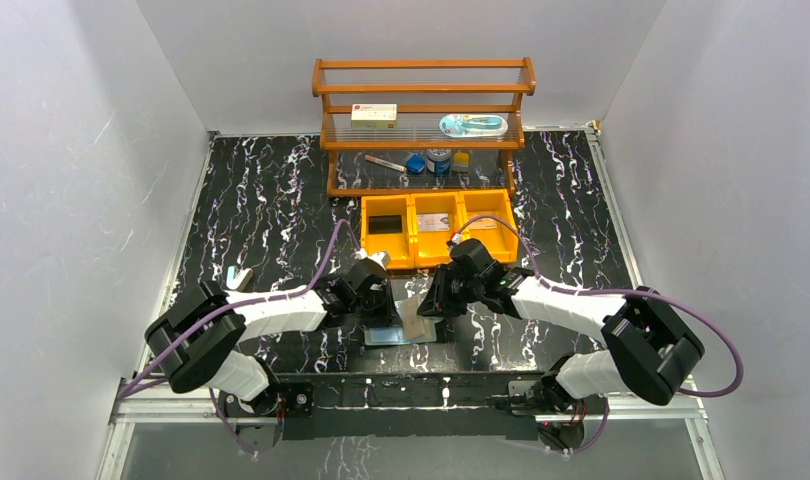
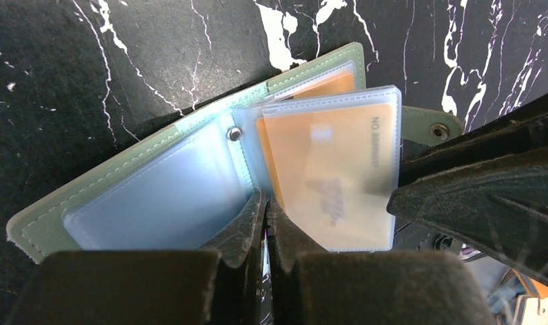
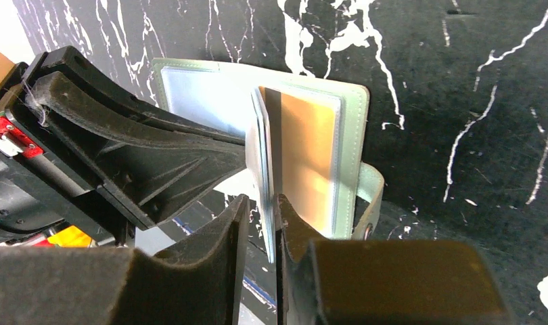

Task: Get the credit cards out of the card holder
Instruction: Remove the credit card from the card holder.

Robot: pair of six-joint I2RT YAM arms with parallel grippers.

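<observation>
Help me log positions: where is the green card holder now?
Top view: the card holder lies open at the near middle of the table, between the left gripper and right gripper, below the orange bins.

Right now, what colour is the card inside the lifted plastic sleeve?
Orange-tan: the card shows through the frosted plastic sleeve, best in the left wrist view.

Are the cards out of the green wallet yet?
Not yet. The card holder lies open on the table. The left gripper and right gripper each pinch its clear sleeves. The orange card sits inside a sleeve, so pulling it out is left.
</observation>
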